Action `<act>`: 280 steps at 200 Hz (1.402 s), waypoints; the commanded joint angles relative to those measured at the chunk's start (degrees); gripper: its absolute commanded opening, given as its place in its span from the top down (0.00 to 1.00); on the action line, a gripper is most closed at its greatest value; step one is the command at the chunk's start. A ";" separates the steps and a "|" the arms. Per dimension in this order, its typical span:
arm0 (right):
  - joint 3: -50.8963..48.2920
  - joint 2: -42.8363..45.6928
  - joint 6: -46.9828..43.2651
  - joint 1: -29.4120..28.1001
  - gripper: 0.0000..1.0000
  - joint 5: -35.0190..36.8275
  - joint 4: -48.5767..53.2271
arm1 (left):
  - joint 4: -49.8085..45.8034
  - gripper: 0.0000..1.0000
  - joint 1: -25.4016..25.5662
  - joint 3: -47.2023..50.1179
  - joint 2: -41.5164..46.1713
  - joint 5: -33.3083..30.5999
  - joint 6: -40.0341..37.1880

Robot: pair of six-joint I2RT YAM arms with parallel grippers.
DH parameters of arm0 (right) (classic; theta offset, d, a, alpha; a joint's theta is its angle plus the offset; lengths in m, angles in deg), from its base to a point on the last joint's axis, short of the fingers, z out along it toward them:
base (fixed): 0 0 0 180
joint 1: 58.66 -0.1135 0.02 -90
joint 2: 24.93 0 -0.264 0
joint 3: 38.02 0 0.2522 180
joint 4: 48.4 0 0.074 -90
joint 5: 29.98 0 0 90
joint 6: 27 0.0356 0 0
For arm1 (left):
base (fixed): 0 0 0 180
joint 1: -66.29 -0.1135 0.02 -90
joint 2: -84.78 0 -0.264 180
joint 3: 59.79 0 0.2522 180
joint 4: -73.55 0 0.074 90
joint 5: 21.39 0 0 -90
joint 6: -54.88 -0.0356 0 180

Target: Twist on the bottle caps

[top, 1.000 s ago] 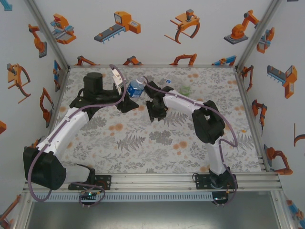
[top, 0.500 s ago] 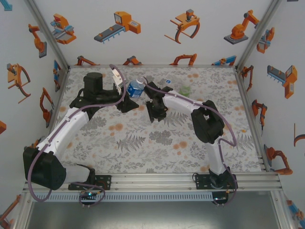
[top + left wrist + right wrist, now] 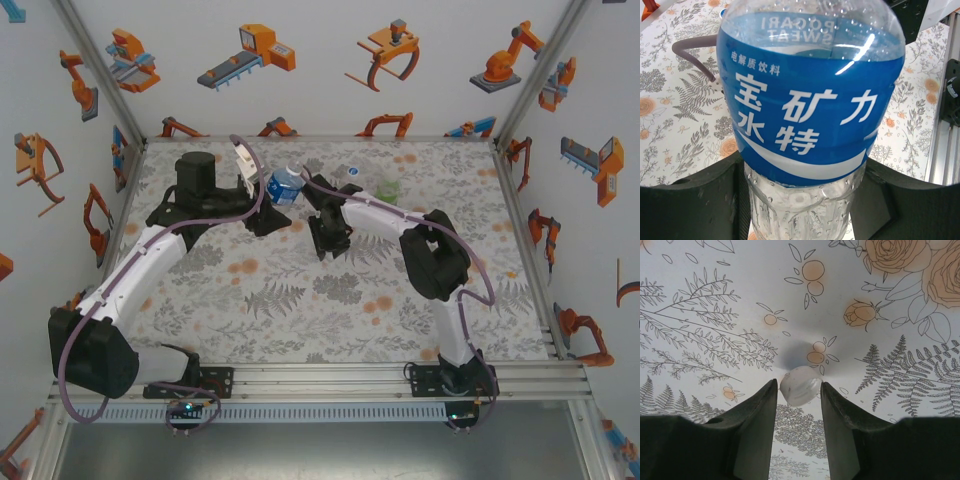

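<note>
The bottle with the blue label [image 3: 810, 100] is seen close up in the left wrist view, and my left gripper [image 3: 802, 200] is shut on its clear lower body, one black finger on each side. From above, that bottle [image 3: 285, 186] leans at the back middle of the table, with my left gripper [image 3: 266, 205] beside it. A small white bottle cap [image 3: 801, 386] sits tilted between the fingertips of my right gripper [image 3: 798, 385], lifted above the floral table with its shadow below. My right gripper [image 3: 326, 232] hangs just right of the bottle.
A clear bottle [image 3: 350, 175] and a green-tinted bottle [image 3: 390, 188] lie at the back of the floral table [image 3: 300, 300], behind the right arm. White walls with orange robot pictures close in the back and both sides.
The right gripper has closed slightly on the white cap and shifted a little to the front and right. The left arm and its bottle have stayed put.
</note>
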 commanded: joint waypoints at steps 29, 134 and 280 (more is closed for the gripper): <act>-1.10 -1.41 -0.26 -0.32 0.61 -0.61 -0.49 | 0.37 1.00 -0.20 -0.87 -0.39 1.75 0.61; -4.93 -0.46 2.57 0.42 0.78 -6.28 -6.54 | 0.27 1.00 -0.04 -1.07 -1.47 1.83 0.70; -33.75 18.34 17.05 8.74 0.57 -8.84 -29.32 | -0.81 1.00 0.57 -1.59 -2.85 1.75 0.18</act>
